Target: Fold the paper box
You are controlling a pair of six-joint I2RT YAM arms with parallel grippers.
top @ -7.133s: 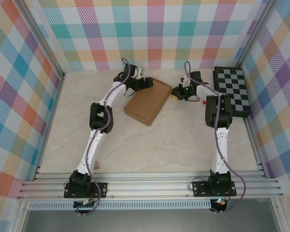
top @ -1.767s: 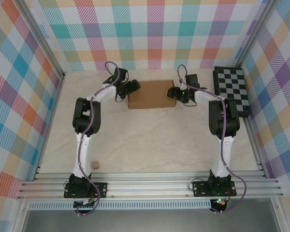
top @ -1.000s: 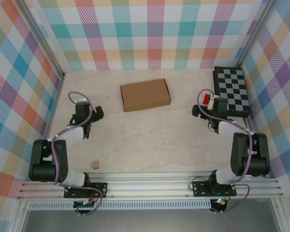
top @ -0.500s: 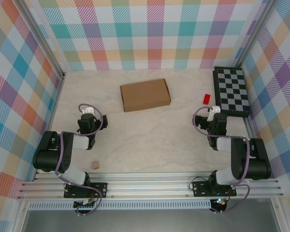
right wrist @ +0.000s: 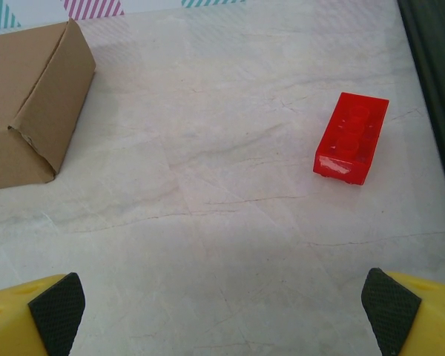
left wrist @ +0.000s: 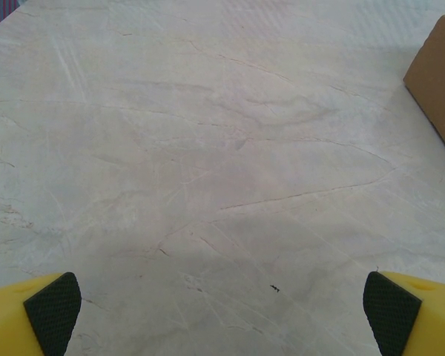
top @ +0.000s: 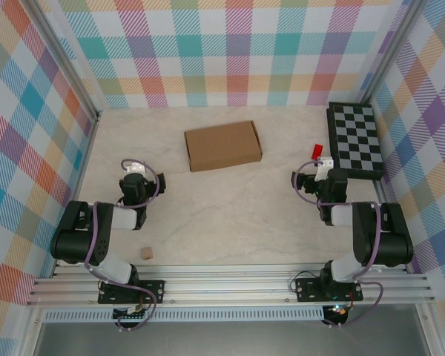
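The paper box (top: 223,146) is seen closed up, lying flat at far centre of the table (top: 230,222), touched by nothing. L gripper (left wrist: 222,315) is held wide open & empty over bare tabletop, well apart from the box, on its near-left. R gripper (right wrist: 222,308) is likewise spread wide & empty, near-right of the box, w/ a red brick (right wrist: 351,138) ahead, beside the checkered board (top: 356,139). A tan cube (top: 145,254) is seen near the L arm's base.

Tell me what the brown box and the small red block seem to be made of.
The paper box: plain brown cardboard, matte, with a raw edge showing at its corner seam. The red block: probably hard plastic, glossy and slightly translucent, with what look like moulded studs on top.
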